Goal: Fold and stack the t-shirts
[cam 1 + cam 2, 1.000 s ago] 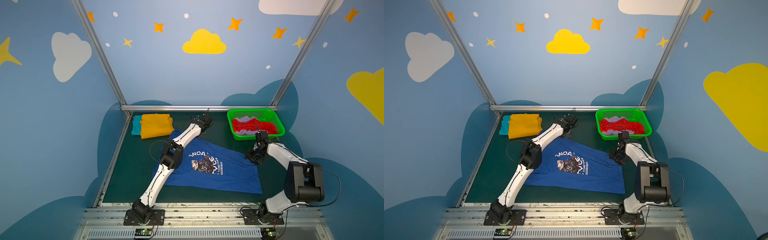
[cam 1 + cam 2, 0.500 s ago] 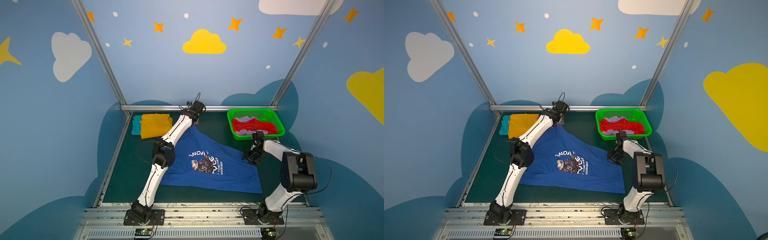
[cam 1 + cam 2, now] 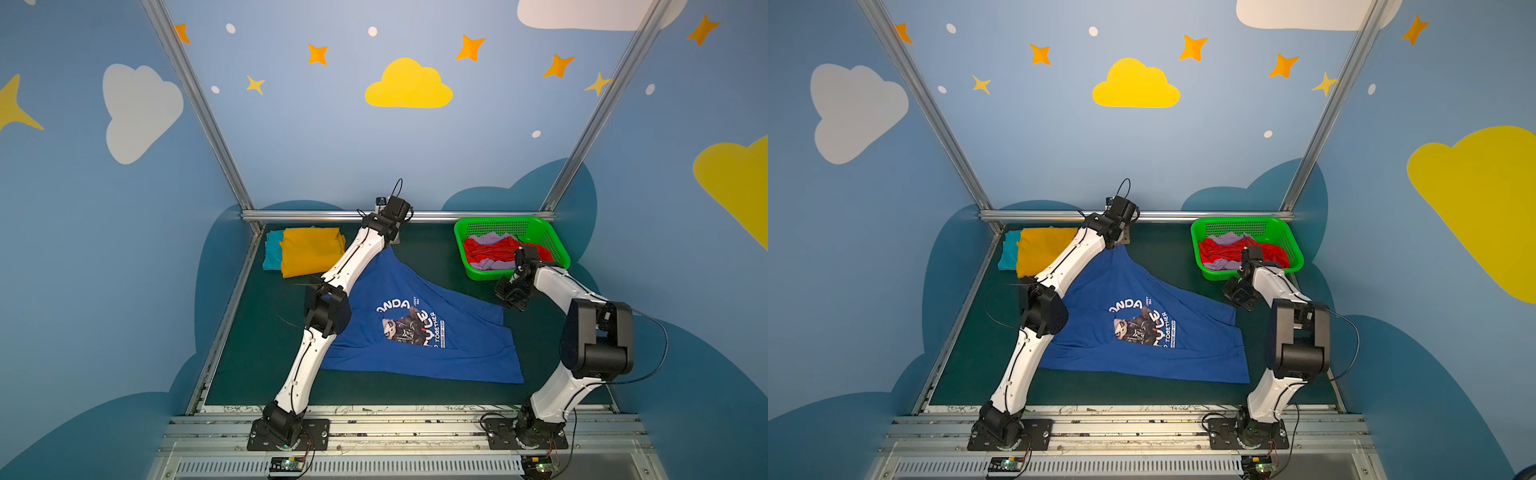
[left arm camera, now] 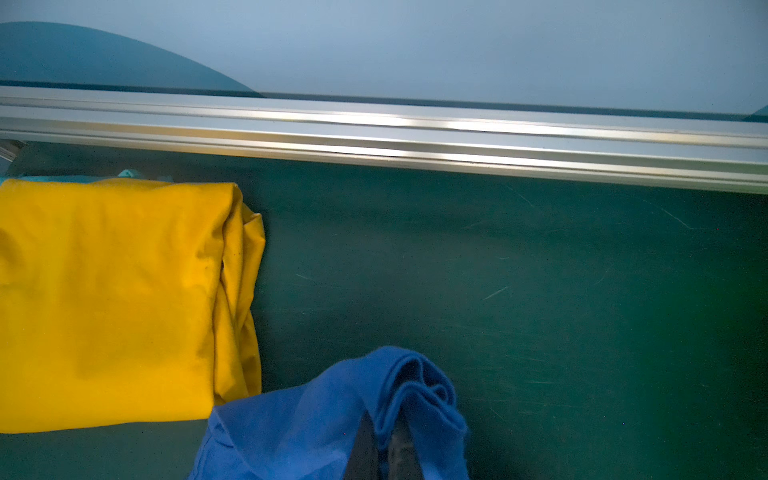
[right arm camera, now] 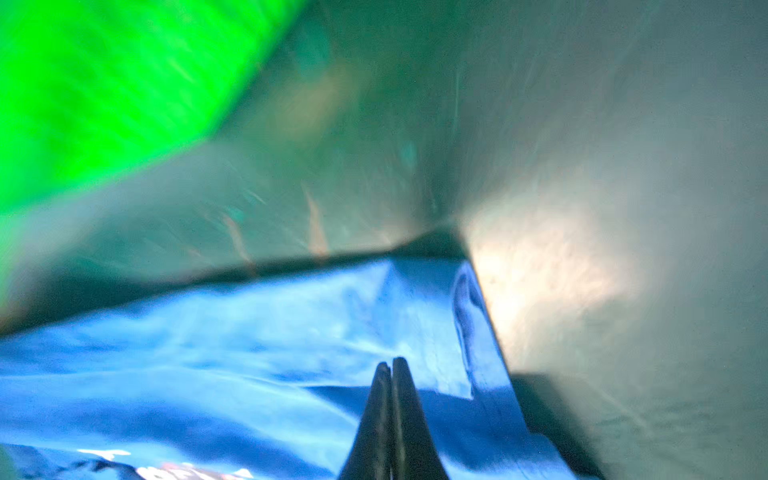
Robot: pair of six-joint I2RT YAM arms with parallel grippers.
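- The royal blue panda-print t-shirt (image 3: 457,353) lies spread, print up, on the dark green table mat (image 3: 428,257). One corner rises toward the silver aluminium back rail (image 3: 436,216).
- The left gripper (image 4: 384,432) pinches that bunched corner between narrow fingers, near the folded mustard yellow t-shirt (image 3: 311,257), which lies on a teal t-shirt (image 3: 272,253).
- The right gripper (image 5: 390,365) has its fingers pressed together on the blue shirt's corner nearest the bright green plastic mesh basket (image 3: 498,219); I cannot tell whether cloth is caught.
- A crumpled red t-shirt (image 3: 490,251) and lilac t-shirt (image 3: 490,239) lie in that basket.
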